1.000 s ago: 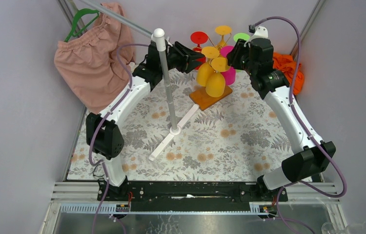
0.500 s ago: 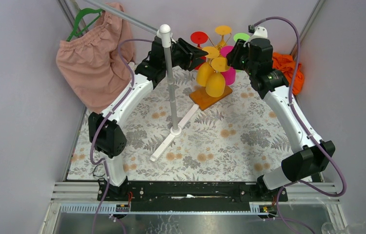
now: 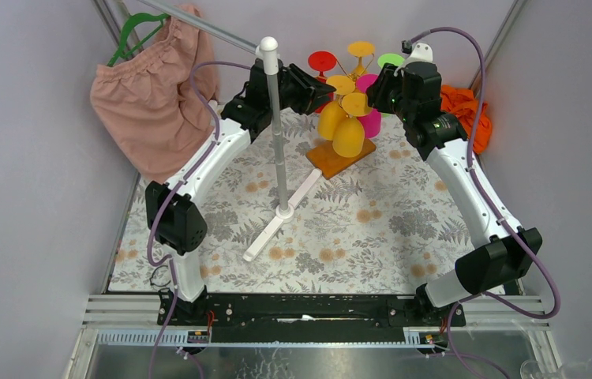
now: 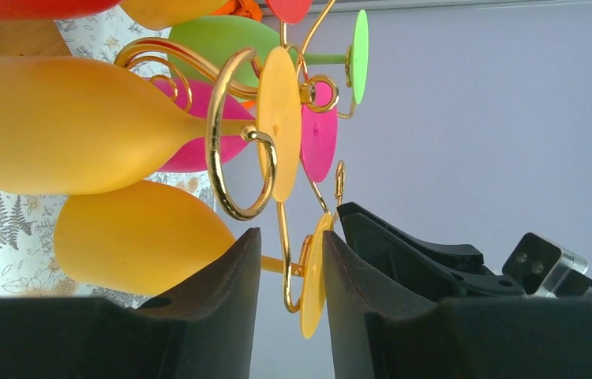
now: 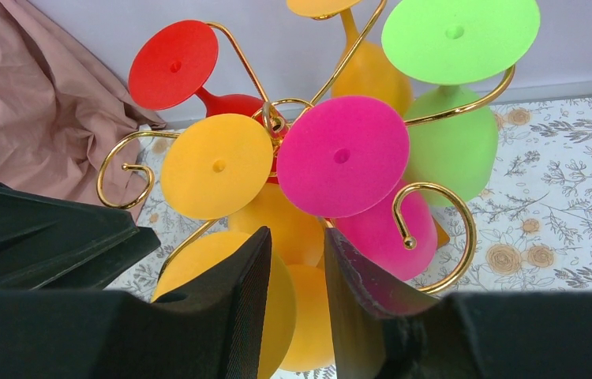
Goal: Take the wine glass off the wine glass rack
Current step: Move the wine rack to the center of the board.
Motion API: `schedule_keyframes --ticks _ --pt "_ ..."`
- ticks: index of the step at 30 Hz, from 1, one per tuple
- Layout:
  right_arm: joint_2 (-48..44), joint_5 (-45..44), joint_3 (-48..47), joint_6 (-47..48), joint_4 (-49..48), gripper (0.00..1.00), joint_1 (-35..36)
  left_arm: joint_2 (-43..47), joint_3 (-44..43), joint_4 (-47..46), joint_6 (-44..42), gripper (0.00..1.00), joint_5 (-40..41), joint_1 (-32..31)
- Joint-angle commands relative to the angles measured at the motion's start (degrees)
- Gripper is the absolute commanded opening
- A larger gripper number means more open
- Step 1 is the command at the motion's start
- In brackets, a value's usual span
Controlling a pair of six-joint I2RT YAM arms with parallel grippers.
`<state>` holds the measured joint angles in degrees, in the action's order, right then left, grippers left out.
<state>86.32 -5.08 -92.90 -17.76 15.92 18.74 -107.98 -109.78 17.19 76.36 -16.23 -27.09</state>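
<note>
The wine glass rack (image 3: 343, 93) is a gold wire stand on an orange-brown wooden base (image 3: 326, 161) at the far middle. It holds red, green, pink and yellow wine glasses upside down. My left gripper (image 3: 321, 87) is open at the rack's left. In the left wrist view (image 4: 291, 237) its jaws straddle a gold hook (image 4: 289, 268) and the edge-on foot of a yellow wine glass (image 4: 311, 284). My right gripper (image 3: 375, 91) is open at the rack's right. In the right wrist view (image 5: 297, 235) it hovers over a yellow glass foot (image 5: 281, 304) below the pink foot (image 5: 342, 156).
A tall white-and-grey pole stand (image 3: 276, 126) with a white cross foot (image 3: 282, 212) rises just in front of my left arm. A pink garment (image 3: 147, 99) on a green hanger hangs at the far left. An orange cloth (image 3: 465, 109) lies at the far right.
My left gripper has moved only very slightly right, and the pole stand's top has shifted slightly right. The right arm has barely moved.
</note>
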Motion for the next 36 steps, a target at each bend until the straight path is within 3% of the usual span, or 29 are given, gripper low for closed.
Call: schedule_keyframes --ticks 1,11,23,36 --pt "-0.09 -0.91 0.43 0.35 -2.71 0.38 -0.14 -2.14 0.69 -2.02 -0.57 0.4 1.43 -1.29" --pt "0.41 -0.72 0.69 0.26 -2.9 0.38 -0.22 -0.06 8.44 -10.61 0.9 0.39 3.02 -1.22" --pt "1.43 0.09 0.67 0.09 -3.12 0.37 -0.21 9.88 31.93 -37.65 4.55 0.44 7.4 -1.32" --pt "2.8 0.15 0.2 0.09 -2.79 0.37 -0.25 10.78 38.03 -47.72 7.63 0.45 2.77 7.28"
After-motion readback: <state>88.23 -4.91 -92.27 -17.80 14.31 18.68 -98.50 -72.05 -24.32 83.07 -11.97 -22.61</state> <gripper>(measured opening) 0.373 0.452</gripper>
